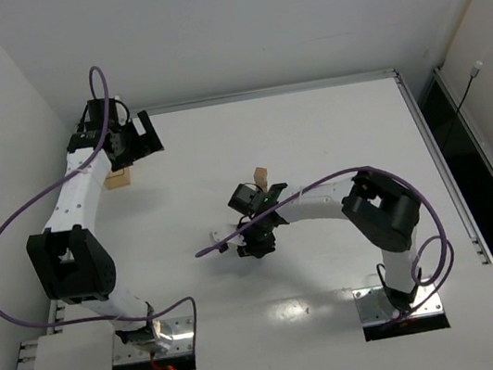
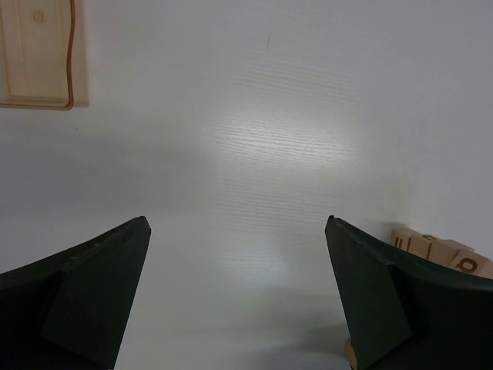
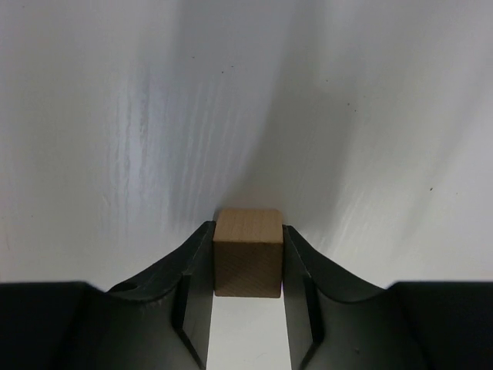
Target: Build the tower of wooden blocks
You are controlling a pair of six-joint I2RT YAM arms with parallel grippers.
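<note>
One wood block, probably light, stiff and smooth-faced, is pinched by two flat sides in the right gripper over the worktop. More blocks lie at four o'clock from the left gripper, which is spread wide.

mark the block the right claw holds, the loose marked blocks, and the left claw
held wood block (image 3: 247,254): right wrist view, on its near face
loose wood blocks (image 2: 441,251): left wrist view, on a marked face
left claw (image 2: 237,223): left wrist view, midway between its open fingertips
</note>
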